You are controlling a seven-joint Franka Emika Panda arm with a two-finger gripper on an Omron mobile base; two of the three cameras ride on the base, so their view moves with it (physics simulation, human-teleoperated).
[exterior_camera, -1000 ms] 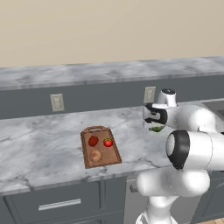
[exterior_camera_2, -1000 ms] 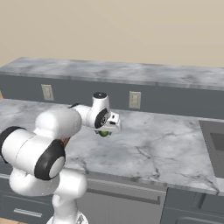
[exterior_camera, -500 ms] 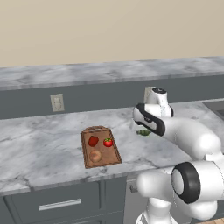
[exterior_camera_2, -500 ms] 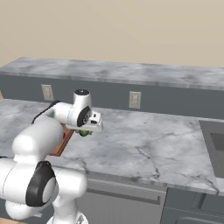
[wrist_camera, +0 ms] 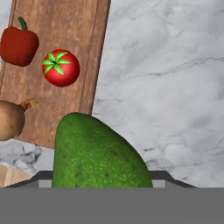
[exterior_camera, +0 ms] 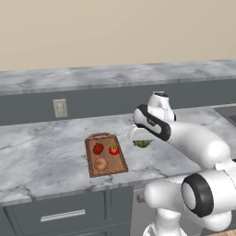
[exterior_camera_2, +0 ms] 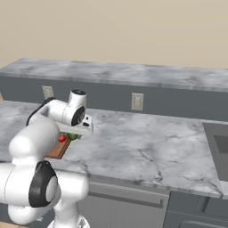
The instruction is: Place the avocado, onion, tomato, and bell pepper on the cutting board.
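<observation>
My gripper [exterior_camera: 141, 138] is shut on the avocado [exterior_camera: 142, 143], a dark-green oval, and holds it above the marble counter just right of the cutting board [exterior_camera: 117, 162]. In the hand view the avocado [wrist_camera: 96, 153] fills the lower middle and my fingertips show on either side of it. On the wooden cutting board [wrist_camera: 65, 26] lie the bell pepper [wrist_camera: 18, 45], the tomato [wrist_camera: 61, 67] with its green cap, and the tan onion [wrist_camera: 9, 119]. From the left base these are the bell pepper [exterior_camera: 97, 148], tomato [exterior_camera: 113, 150] and onion [exterior_camera: 101, 163]. From the right base the avocado [exterior_camera_2: 72, 136] hangs under the gripper [exterior_camera_2: 79, 130], with the tomato [exterior_camera_2: 62, 139] beside it.
A raised grey ledge with wall outlets [exterior_camera: 60, 108] [exterior_camera_2: 137, 101] runs behind the counter. A sink [exterior_camera_2: 220, 147] is set into the counter at the far right. The counter's front edge [exterior_camera: 69, 191] runs close to the board's near end.
The arm has swung left along the counter with the avocado in its grip and now hangs close to the board's right edge. The produce on the board has not moved.
</observation>
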